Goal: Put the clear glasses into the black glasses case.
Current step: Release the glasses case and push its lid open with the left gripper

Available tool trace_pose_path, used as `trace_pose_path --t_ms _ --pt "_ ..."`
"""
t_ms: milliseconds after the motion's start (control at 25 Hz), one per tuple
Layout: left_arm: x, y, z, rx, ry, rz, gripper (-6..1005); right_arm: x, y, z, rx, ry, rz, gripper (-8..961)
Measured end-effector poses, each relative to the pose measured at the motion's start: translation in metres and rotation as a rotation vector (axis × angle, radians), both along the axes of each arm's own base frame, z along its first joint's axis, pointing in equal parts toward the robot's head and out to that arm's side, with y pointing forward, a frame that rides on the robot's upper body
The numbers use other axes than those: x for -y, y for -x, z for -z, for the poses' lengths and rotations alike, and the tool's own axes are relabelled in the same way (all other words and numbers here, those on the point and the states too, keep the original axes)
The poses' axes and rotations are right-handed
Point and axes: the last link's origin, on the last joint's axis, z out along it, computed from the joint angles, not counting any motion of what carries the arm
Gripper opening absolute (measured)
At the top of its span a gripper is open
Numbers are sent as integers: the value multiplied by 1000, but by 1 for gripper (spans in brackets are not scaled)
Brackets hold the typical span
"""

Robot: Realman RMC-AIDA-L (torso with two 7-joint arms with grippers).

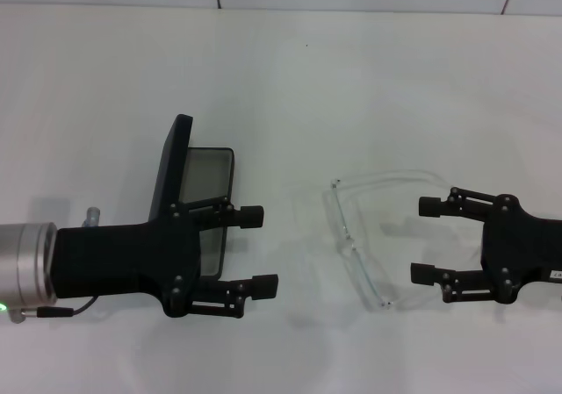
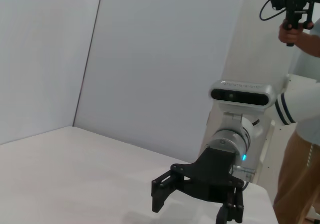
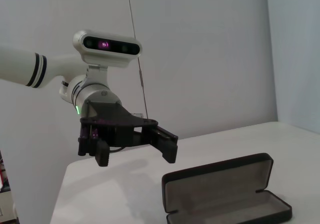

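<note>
No legible text, label, brand, number or sign can be read on anything shown in the three views.

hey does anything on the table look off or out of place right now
Nothing stands out. The black glasses case lies open on the white table, grey lining up. The clear glasses rest intact beside it. The left gripper hovers open above the case, the right gripper open beside the glasses.
</note>
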Motion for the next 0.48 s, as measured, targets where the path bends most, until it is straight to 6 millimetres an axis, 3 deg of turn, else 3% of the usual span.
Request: trace_pose_path --t_ms 480 --pt "1 1 1 -1 -2 -4 890 0 0 4 1 0 11 854"
